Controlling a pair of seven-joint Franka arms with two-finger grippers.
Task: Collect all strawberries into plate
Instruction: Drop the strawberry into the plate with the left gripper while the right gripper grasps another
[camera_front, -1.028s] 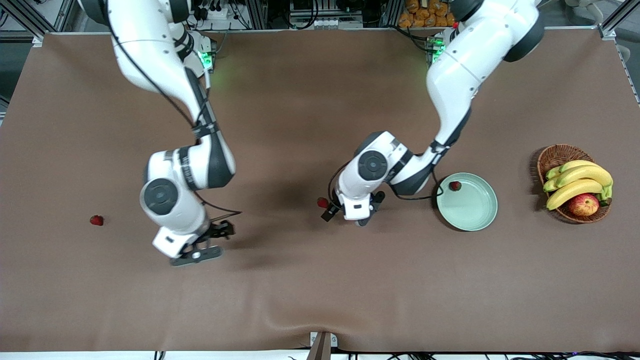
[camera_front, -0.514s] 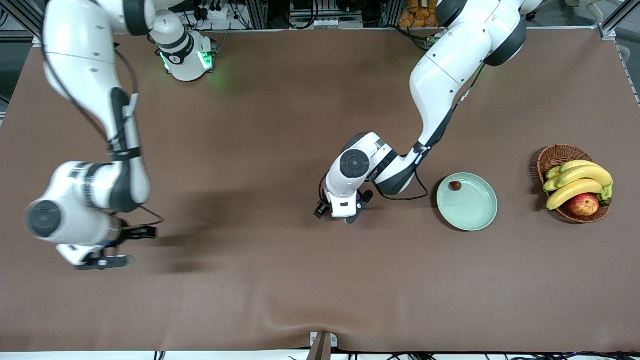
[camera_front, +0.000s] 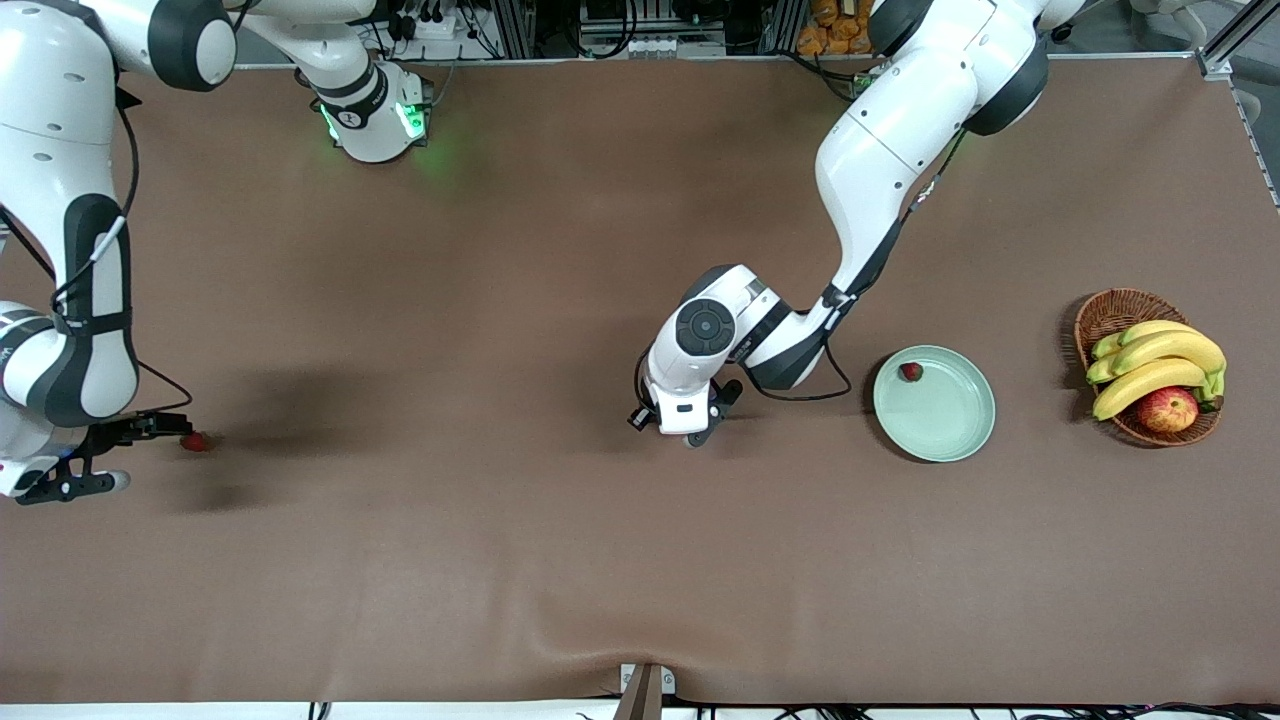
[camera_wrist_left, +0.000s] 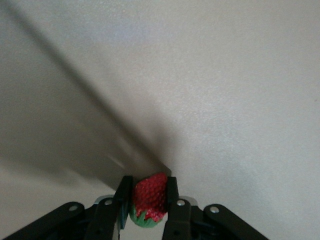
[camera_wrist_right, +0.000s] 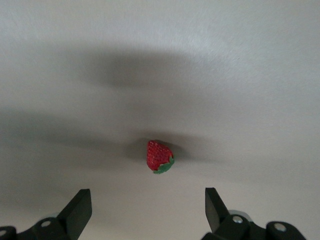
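The left hand (camera_wrist_left: 149, 205) has just clamped a strawberry (camera_wrist_left: 150, 196) — plate (camera_front: 950, 432) next — while the right hand (camera_wrist_right: 148, 210), spread wide and empty, has swung over another berry (camera_wrist_right: 159, 156).

One strawberry (camera_front: 910, 372) in plate (camera_front: 950, 432)

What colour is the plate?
Pale mint green, plain and glossy; the plate shows best in the front view.

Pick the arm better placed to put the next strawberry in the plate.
Left. The left gripper is shut on a strawberry, near the plate; the right gripper is open, over another strawberry.
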